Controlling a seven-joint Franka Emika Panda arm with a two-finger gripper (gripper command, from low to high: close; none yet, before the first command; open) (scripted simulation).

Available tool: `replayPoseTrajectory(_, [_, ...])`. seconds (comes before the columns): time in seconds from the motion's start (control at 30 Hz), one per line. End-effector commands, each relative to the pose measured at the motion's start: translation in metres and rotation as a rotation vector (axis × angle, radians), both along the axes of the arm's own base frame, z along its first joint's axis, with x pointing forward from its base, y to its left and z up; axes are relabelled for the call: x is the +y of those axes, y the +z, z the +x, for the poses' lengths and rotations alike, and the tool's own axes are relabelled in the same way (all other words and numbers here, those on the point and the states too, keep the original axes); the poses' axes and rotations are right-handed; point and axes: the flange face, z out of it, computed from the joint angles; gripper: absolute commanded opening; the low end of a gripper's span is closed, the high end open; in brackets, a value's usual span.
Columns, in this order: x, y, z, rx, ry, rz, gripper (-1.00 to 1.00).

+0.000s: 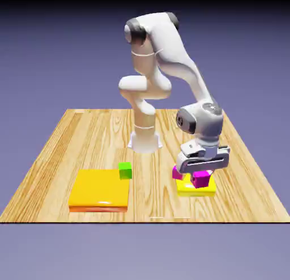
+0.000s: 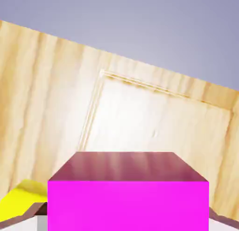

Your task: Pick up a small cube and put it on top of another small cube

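My gripper (image 1: 201, 172) points down at the exterior view's right front and is shut on the small cube (image 1: 200, 179), a magenta cube. In the hand view this cube (image 2: 128, 197) fills the bottom middle, with a darker pinkish-red face on top, and it hides most of my fingertips. It sits on or just above a small yellow pad (image 1: 195, 188). Another magenta cube (image 1: 177, 173) rests at that pad's left edge, right beside the held one and partly behind my hand.
A green cube (image 1: 125, 170) stands at the far right corner of a large yellow-orange slab (image 1: 99, 189) on the exterior view's left. The wooden table (image 1: 85, 137) stretches behind them. A yellow pad corner (image 2: 18, 197) shows in the hand view's lower left.
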Motion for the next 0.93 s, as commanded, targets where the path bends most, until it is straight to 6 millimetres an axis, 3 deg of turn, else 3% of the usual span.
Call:
replayPoseTrajectory(0.0, [0.001,0.005,-0.009,0.0,0.006,-0.003,-1.0])
replayPoseTrajectory(0.37, [-0.005,0.053,-0.11,-0.01,0.049,0.045,-1.0])
replayPoseTrajectory(0.43, [-0.006,0.055,-0.116,-0.011,0.051,0.052,-1.0])
replayPoseTrajectory(0.63, [-0.006,-0.014,-0.117,-0.011,0.051,0.052,-1.0])
replayPoseTrajectory(0.67, [-0.006,-0.015,-0.117,-0.011,0.051,0.052,-1.0])
replayPoseTrajectory(0.7, [-0.006,-0.015,-0.117,-0.011,0.051,0.052,1.0])
replayPoseTrajectory(0.73, [-0.006,-0.015,-0.117,-0.011,0.051,0.052,1.0])
replayPoseTrajectory(0.9, [-0.006,0.043,-0.115,-0.012,0.05,0.049,1.0])
